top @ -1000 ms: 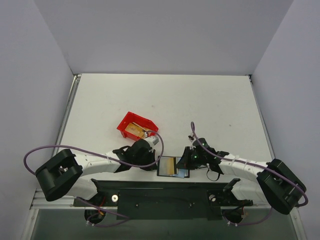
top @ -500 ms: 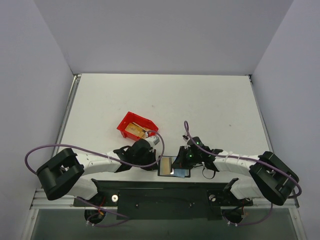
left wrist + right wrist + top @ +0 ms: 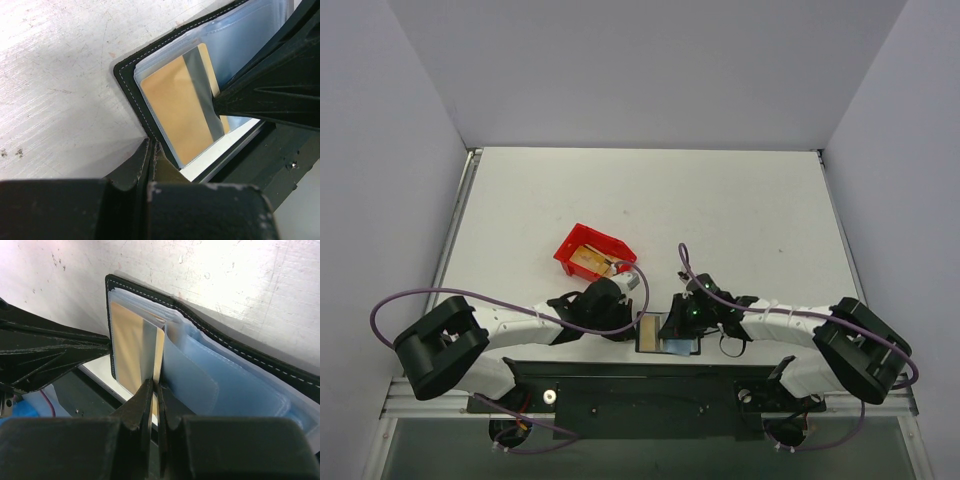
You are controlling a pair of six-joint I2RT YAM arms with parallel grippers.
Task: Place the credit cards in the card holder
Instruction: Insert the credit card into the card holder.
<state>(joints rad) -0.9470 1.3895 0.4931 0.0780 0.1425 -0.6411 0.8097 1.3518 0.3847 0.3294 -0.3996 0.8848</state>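
The black card holder (image 3: 682, 349) lies open at the table's near edge, its pale blue sleeves up. My left gripper (image 3: 626, 326) is shut on its left edge (image 3: 125, 70), jaws (image 3: 151, 147) pinched together at the cover's corner. My right gripper (image 3: 674, 322) is shut on a gold-tan credit card with a grey stripe (image 3: 131, 345). It holds the card's edge at the fingertips (image 3: 155, 387), with the card lying partly inside a clear sleeve (image 3: 180, 115). More gold cards (image 3: 588, 262) lie in the red bin.
The red plastic bin (image 3: 576, 243) stands on the table just behind my left gripper. The black base bar (image 3: 650, 385) runs right below the card holder. Grey walls close in the table on three sides.
My right gripper has moved left over the card holder with the card, which now covers more of the open left sleeve. The left arm has stayed put.
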